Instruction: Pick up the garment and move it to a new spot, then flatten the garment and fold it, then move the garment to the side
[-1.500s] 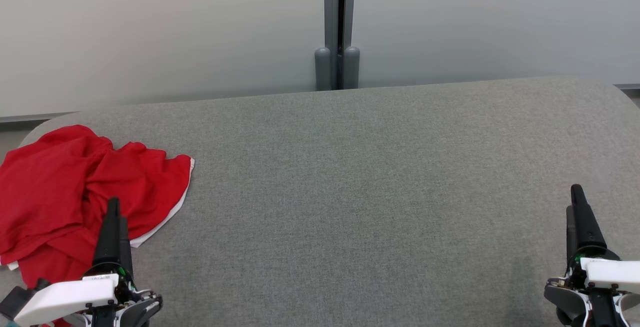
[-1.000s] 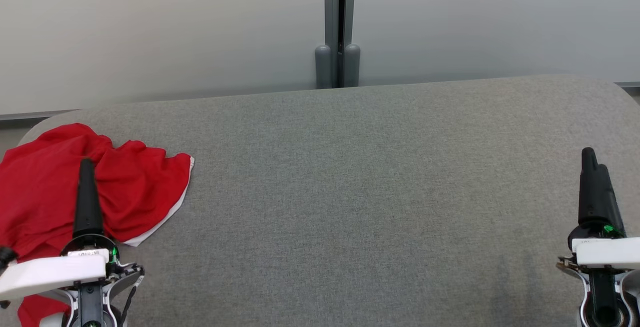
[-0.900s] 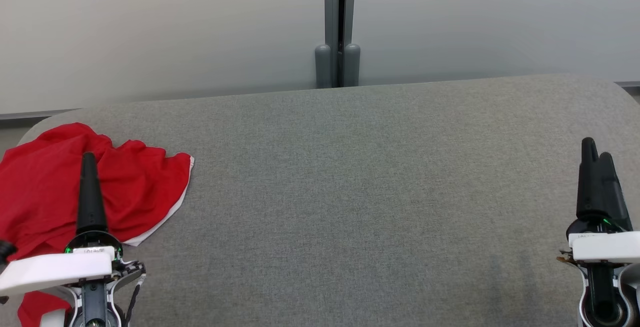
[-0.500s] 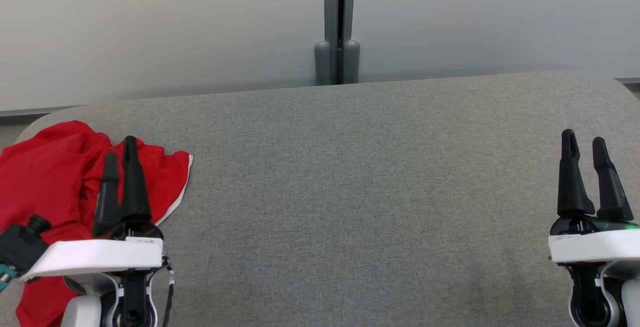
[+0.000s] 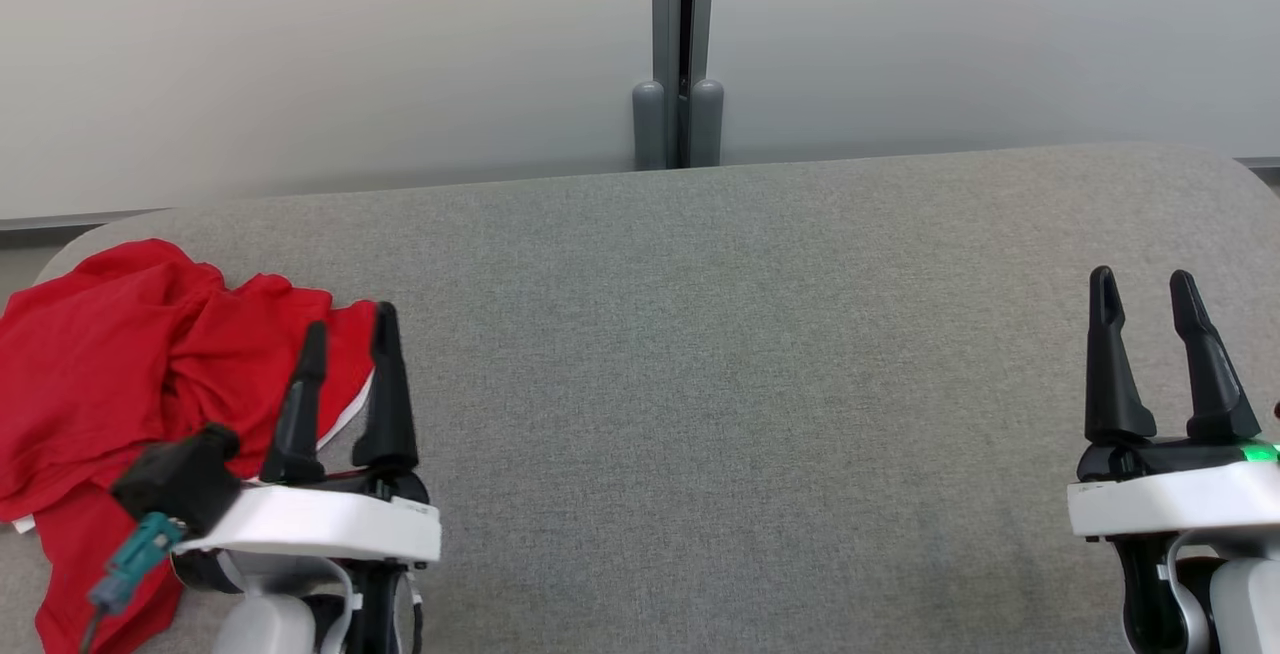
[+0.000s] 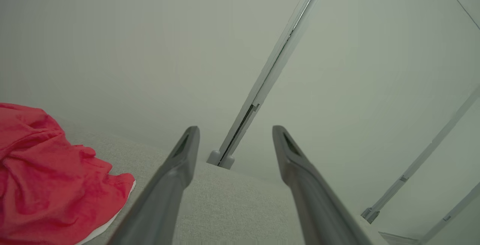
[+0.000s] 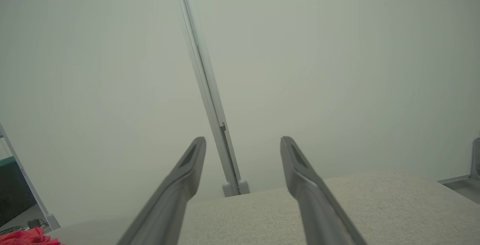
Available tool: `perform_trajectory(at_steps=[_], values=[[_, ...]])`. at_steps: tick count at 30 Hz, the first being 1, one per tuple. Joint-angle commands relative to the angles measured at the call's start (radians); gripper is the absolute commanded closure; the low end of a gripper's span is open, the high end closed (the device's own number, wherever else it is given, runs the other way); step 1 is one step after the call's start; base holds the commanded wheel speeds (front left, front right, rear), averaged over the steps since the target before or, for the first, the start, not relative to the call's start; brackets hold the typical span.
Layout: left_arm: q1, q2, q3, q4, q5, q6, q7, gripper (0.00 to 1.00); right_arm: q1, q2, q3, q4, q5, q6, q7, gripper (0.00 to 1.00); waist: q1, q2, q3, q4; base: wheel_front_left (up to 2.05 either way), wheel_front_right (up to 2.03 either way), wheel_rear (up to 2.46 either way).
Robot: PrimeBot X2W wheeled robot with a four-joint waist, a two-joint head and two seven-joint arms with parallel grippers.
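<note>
Seeing my left gripper (image 5: 350,321), jaws spread, near the crumpled red cloth garment (image 5: 130,364) on the grey fabric-covered table (image 5: 700,334); my right gripper (image 5: 1142,277), equally spread, well apart.

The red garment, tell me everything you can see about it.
The red garment looks like soft knit cloth with a narrow white trim along one edge. It lies crumpled in loose folds, not flattened, at the left end of the grey padded table. The left gripper is open by the trimmed edge and holds nothing.
</note>
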Motion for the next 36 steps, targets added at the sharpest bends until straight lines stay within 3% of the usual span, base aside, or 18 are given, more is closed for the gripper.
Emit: perform_trajectory(at_steps=[1,5,12,24,36], values=[[-0.008,0.005,-0.007,-0.006,0.029,0.007,-0.006,0.0,-0.013,-0.003,0.001,-0.009,-0.023,0.0,-0.008,0.0,0.0,0.0,0.0,0.0,0.0,0.0,0.0],[-0.009,0.006,-0.041,0.025,0.117,0.012,-0.017,0.0,-0.013,-0.001,0.009,0.001,-0.074,0.0,-0.019,0.0,0.0,0.0,-0.002,-0.001,0.0,0.0,0.0],[-0.01,0.022,-0.113,0.036,0.253,0.058,-0.037,0.0,-0.015,-0.003,0.016,0.033,-0.161,0.0,-0.039,0.0,0.0,0.0,0.001,-0.003,0.0,0.0,0.0],[-0.013,0.028,-0.157,0.069,0.327,0.113,-0.065,0.0,-0.009,0.01,0.031,0.045,-0.246,0.0,-0.068,0.0,0.0,0.0,0.003,-0.002,0.0,0.0,0.0],[0.007,0.013,-0.139,0.099,0.388,0.103,-0.091,0.0,-0.006,0.01,0.042,0.079,-0.308,0.0,-0.093,0.0,0.0,0.0,0.003,-0.002,0.0,0.0,0.0]])
